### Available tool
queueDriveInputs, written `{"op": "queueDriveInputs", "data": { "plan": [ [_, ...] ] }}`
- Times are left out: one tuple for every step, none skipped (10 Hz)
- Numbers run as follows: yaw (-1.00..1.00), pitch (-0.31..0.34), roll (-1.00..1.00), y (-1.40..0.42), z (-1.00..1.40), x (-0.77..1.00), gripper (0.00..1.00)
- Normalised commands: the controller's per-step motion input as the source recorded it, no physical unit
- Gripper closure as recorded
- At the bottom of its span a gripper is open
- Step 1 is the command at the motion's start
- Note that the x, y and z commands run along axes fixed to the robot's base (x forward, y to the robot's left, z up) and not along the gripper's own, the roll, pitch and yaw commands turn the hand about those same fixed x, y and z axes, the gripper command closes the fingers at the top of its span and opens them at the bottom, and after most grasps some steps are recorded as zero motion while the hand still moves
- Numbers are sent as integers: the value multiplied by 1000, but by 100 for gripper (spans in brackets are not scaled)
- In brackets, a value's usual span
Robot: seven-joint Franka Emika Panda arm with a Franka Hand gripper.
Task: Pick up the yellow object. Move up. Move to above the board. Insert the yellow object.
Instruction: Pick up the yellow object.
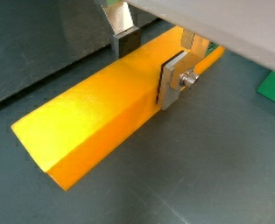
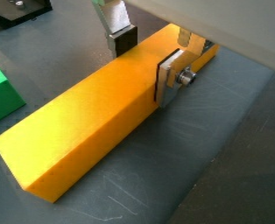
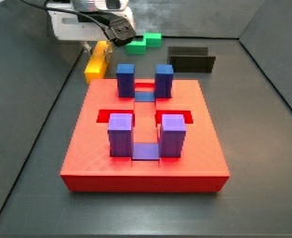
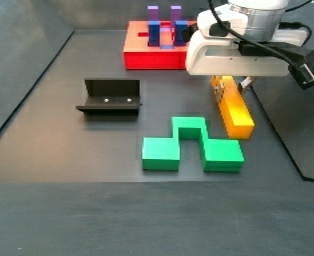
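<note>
Two silver fingers [image 2: 171, 79] of the gripper [image 2: 146, 61] squeeze the yellow bar [image 2: 88, 122] on both sides. It lies on the dark floor, near the red board [image 3: 142, 153], beside the green block [image 4: 187, 145].

Evenly lit from above, bright, without harsh glare. Soft shadow on the table [image 2: 210, 175] beside the yellow bar [image 2: 88, 131] in both wrist views; top face brighter than its side. Slightly soft in the wrist views near the gripper [image 2: 146, 54], low resolution throughout. Faint sheen on the dark floor in a side view [image 4: 66, 200].
</note>
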Motion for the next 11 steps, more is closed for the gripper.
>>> {"op": "queueDriveInputs", "data": {
  "plan": [
    [0, 0, 0, 0, 0, 0, 100],
    [0, 0, 0, 0, 0, 0, 100],
    [0, 0, 0, 0, 0, 0, 100],
    [0, 0, 0, 0, 0, 0, 100],
    [0, 0, 0, 0, 0, 0, 100],
    [0, 0, 0, 0, 0, 0, 100],
    [0, 0, 0, 0, 0, 0, 100],
    [0, 0, 0, 0, 0, 0, 100],
    [0, 0, 0, 0, 0, 0, 100],
    [0, 0, 0, 0, 0, 0, 100],
    [0, 0, 0, 0, 0, 0, 100]
  ]
}}
